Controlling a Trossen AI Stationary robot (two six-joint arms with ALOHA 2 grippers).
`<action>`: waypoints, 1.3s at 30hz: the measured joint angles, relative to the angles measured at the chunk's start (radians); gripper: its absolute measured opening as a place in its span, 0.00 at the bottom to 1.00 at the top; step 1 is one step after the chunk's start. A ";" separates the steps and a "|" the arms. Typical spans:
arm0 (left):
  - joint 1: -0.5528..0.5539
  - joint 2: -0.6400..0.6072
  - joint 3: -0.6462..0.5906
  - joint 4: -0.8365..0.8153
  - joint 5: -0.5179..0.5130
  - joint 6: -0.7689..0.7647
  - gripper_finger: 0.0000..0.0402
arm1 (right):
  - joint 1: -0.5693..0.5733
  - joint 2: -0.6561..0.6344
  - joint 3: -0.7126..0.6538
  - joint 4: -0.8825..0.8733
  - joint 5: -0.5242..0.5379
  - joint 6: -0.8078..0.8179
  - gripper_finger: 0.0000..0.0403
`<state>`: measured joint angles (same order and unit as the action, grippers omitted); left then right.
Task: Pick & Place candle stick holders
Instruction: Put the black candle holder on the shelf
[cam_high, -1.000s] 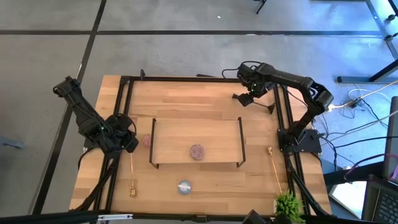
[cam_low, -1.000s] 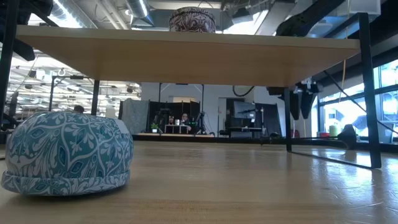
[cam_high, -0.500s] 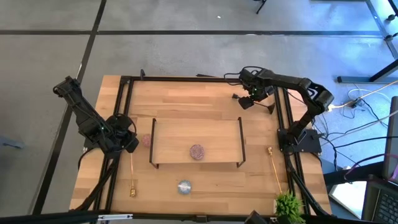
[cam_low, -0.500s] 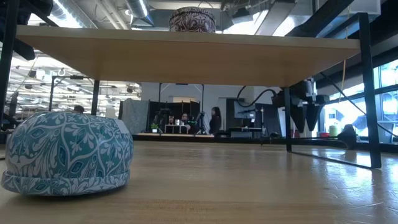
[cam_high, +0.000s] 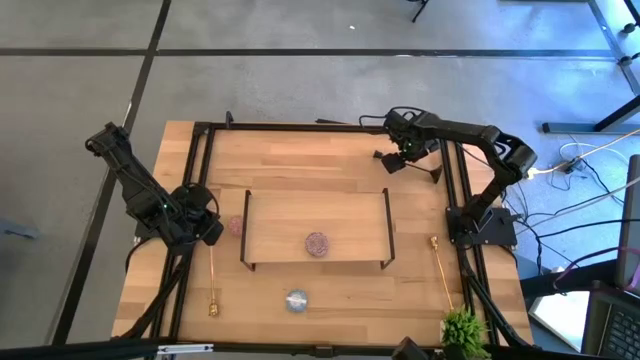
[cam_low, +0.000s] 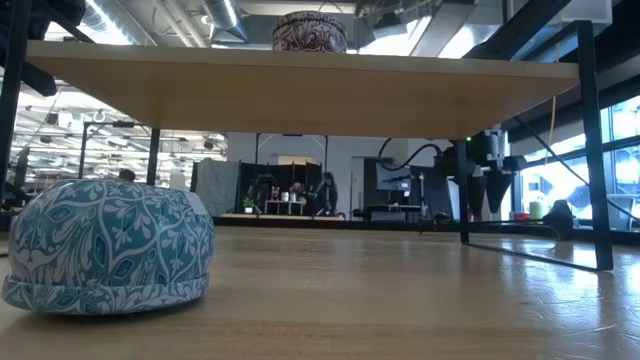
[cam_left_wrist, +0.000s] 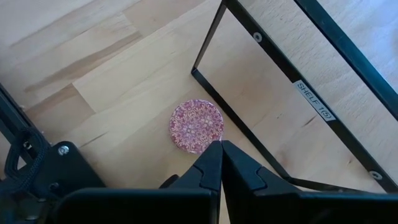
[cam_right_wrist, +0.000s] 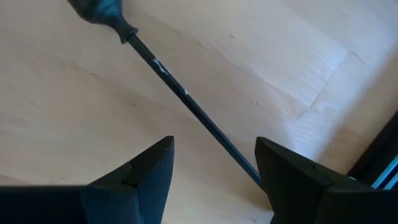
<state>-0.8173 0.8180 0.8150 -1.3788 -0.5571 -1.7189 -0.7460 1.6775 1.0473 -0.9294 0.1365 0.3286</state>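
The black candle stick holder (cam_high: 412, 166) lies on its side at the table's far right. My right gripper (cam_right_wrist: 214, 168) is open and points down just above it, one finger on each side of the thin stem (cam_right_wrist: 186, 93), touching nothing; the low view shows this gripper (cam_low: 487, 208) hanging over the table. Two gold holders (cam_high: 212, 275) (cam_high: 440, 265) lie on their sides near the left and right edges. A pink round (cam_left_wrist: 196, 126) rests flat on the table just ahead of my shut left gripper (cam_left_wrist: 219, 149). The mauve round (cam_high: 317, 243) sits on the board, and the pale blue round (cam_low: 105, 245) on the table near the front edge.
A wide wooden board (cam_high: 315, 210) on black end rails (cam_left_wrist: 273, 81) stands raised over the table's middle. A small green plant (cam_high: 465, 328) is at the near right corner. Black frame bars run along the table's sides. Bare wood lies behind the board.
My right gripper has come down toward the black candle stick holder, still open, and now hangs close over its stem. The holder has not moved.
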 joint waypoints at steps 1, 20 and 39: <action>0.000 0.000 0.000 0.000 0.000 -0.003 0.00 | 0.000 0.003 0.000 0.002 -0.002 0.000 0.57; 0.000 0.000 0.000 0.012 -0.007 -0.013 0.00 | 0.016 0.118 0.000 -0.036 -0.036 0.031 0.55; 0.000 0.000 0.000 0.015 -0.053 -0.014 0.00 | 0.016 0.118 0.000 -0.116 -0.036 0.055 0.04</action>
<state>-0.8175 0.8181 0.8150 -1.3640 -0.6102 -1.7329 -0.7303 1.7953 1.0473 -1.0453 0.1007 0.3839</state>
